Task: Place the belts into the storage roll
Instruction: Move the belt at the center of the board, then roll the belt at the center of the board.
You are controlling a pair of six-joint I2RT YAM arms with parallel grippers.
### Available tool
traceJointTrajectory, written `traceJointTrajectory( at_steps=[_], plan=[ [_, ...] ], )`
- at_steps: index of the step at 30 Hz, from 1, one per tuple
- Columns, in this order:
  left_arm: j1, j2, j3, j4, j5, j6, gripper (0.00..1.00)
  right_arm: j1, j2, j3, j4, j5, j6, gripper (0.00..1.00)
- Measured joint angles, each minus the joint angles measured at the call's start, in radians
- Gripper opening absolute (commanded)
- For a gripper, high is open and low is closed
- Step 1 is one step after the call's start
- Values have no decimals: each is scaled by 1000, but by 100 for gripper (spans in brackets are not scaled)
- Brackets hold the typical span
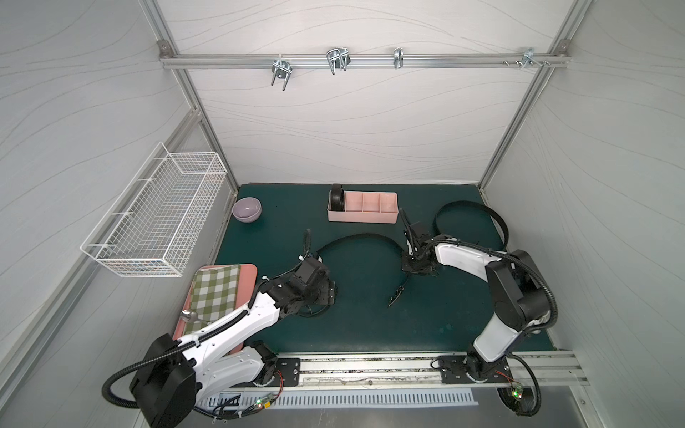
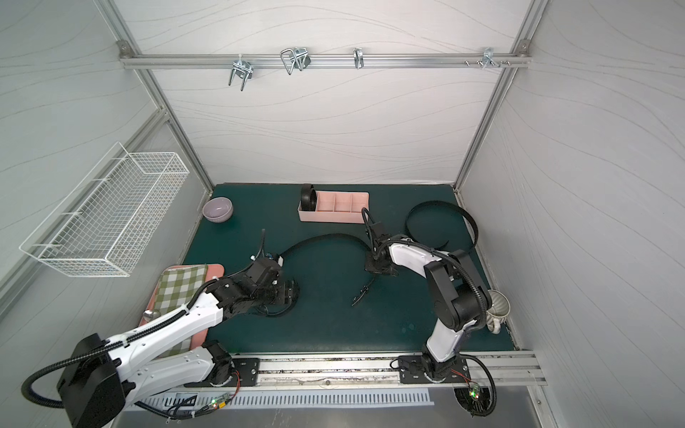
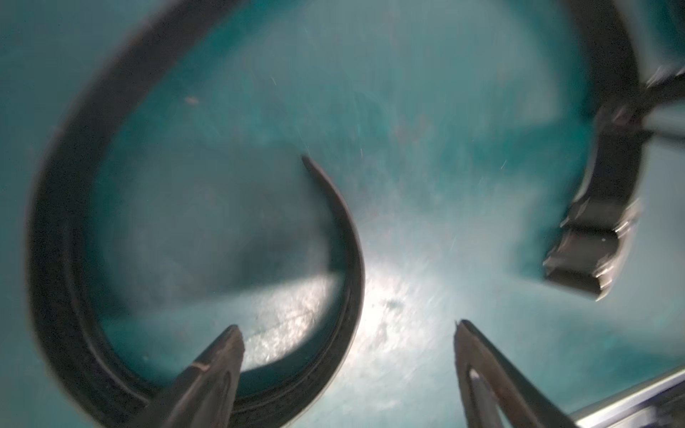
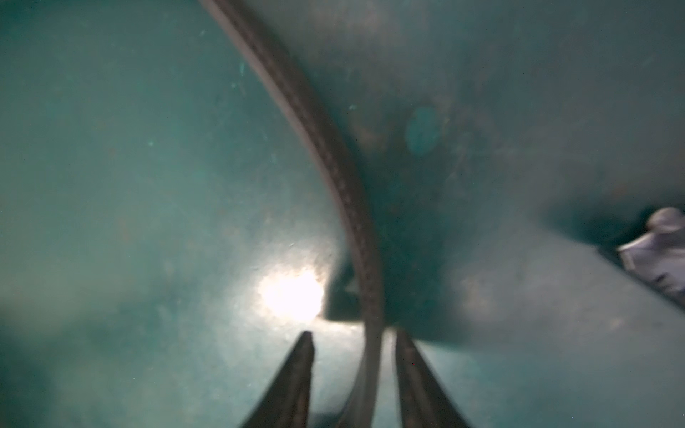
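Pink plastic, top views: the storage roll [image 1: 361,217] stands at the far middle of the green mat [image 1: 363,326], long axis running across the scene. A coiled belt [image 1: 337,197] sits upright in its leftmost compartment; the other three compartments hold nothing.
Loose belts, top views: the middle belt [image 1: 356,237] arcs over the mat between the two arms, its buckle end [image 1: 396,296] trailing toward the near edge. The far-right belt [image 1: 469,207] lies in an open loop near the tray's right end.
Grippers, top views: the left gripper [image 1: 328,292] and the right gripper [image 1: 417,268] each point down over one end of the middle belt; jaw state cannot be told here.
Left wrist view: jaws wide apart, nothing held. The strap's tail curls in a loose ring on the mat, one limb in line with the gap between the fingertips [image 3: 233,337].
Right wrist view: jaws part-way apart, astride the strap; a gap shows on one side, so no clamp is judged.
Deciding relation: the strap's long axis runs straight out from the right jaws, and the right gripper is the nearer to the tray.
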Motion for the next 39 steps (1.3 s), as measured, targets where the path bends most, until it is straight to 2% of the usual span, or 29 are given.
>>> traceJointTrajectory(
  at_steps=[3, 8, 11, 12, 13, 14, 16, 17, 19, 20, 23, 28, 32, 36, 37, 38, 39],
  plan=[
    [-35, 24, 0, -23, -10, 20, 71, -12, -16, -8, 2, -30, -15, 57],
    [-53, 69, 0, -57, -43, 39, 62, -33, -38, -3, 3, -64, -42, 62],
    [-59, 127, 0, -73, -58, 43, 45, -36, -21, 31, -5, -71, -63, 63],
    [-61, 150, 0, -76, -61, 45, 34, -37, -9, 51, -6, -69, -72, 63],
    [-63, 174, 0, -78, -64, 45, 20, -37, 9, 77, -7, -68, -81, 59],
    [-64, 199, 2, -78, -64, 47, 13, -38, 29, 103, -8, -64, -93, 53],
    [-69, 252, 13, -77, -66, 46, 7, -40, 86, 161, -4, -53, -115, 38],
    [-69, 270, 20, -77, -67, 48, 7, -43, 109, 180, -2, -51, -118, 32],
    [-70, 303, 43, -82, -67, 44, 6, -53, 163, 211, 4, -44, -138, 12],
    [-70, 314, 56, -79, -67, 42, 5, -58, 179, 215, 5, -40, -138, 6],
    [-70, 352, 116, -78, -71, 23, 1, -74, 185, 209, 5, -39, -148, 0],
    [-70, 462, 278, -62, -72, -37, 0, -90, 78, 74, 29, -43, -134, 0],
    [-70, 604, 431, -13, -69, -98, 0, -87, -112, -130, 26, -63, -57, 0],
    [-71, 725, 539, 25, -59, -154, 0, -36, -288, -288, 19, -63, 28, 0],
    [-71, 747, 555, 34, -53, -166, 0, -25, -311, -309, 22, -63, 45, 3],
    [-71, 766, 565, 45, -45, -176, 0, -15, -327, -325, 24, -63, 60, 13],
    [-71, 780, 571, 55, -37, -183, 13, -14, -335, -332, 24, -66, 67, 23]
  ],
)
